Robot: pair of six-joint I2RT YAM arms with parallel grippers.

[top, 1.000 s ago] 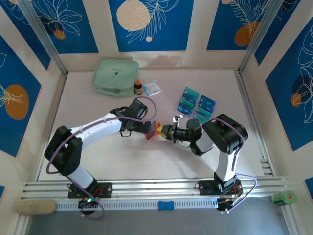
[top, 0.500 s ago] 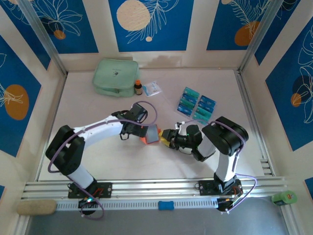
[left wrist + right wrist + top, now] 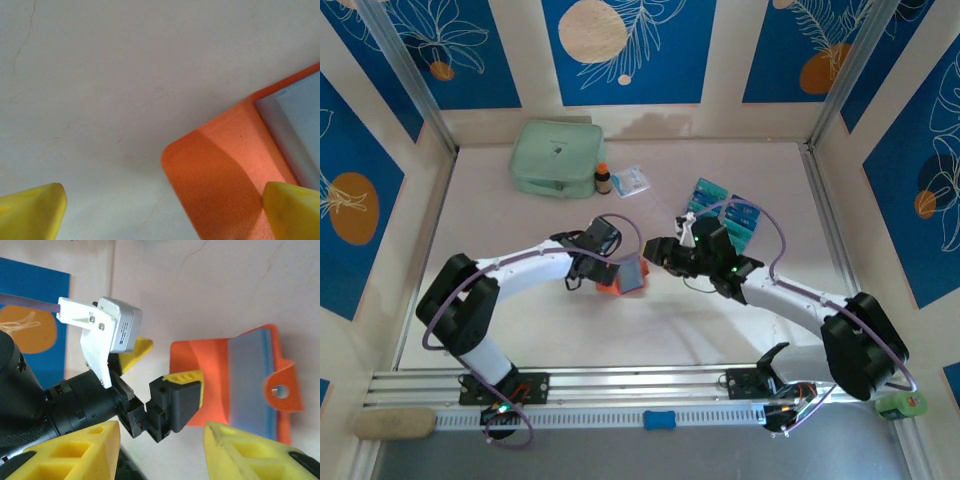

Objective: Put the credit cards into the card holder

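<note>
Orange wallet (image 3: 630, 276) dead centre, spread open and flat on the desk (image 3: 650, 330), pale inner pocket up, snap tab (image 3: 282, 390) poking out from one edge. Sitting right under the left hand (image 3: 610, 277): spread as wide as can be, one yellow fingertip (image 3: 292, 210) over the wallet's orange corner, the other out over bare desk, nothing gripped. Pressing on the wallet or just clear of it? Impossible to tell. Straight across, nose to nose with the left, the right hand (image 3: 652, 250): parted as well, carrying nothing, poised just beside the wallet's other edge. Behind the right hand and partly tucked under its arm, the teal and blue cards (image 3: 745, 210), laid out side by side on the desk, well apart from the wallet. Farther out beyond the left hand, toward the back wall: a paper packet (image 3: 631, 180), a small brown bottle (image 3: 603, 178) just beside it, then a mint-green pouch (image 3: 553, 155).
</note>
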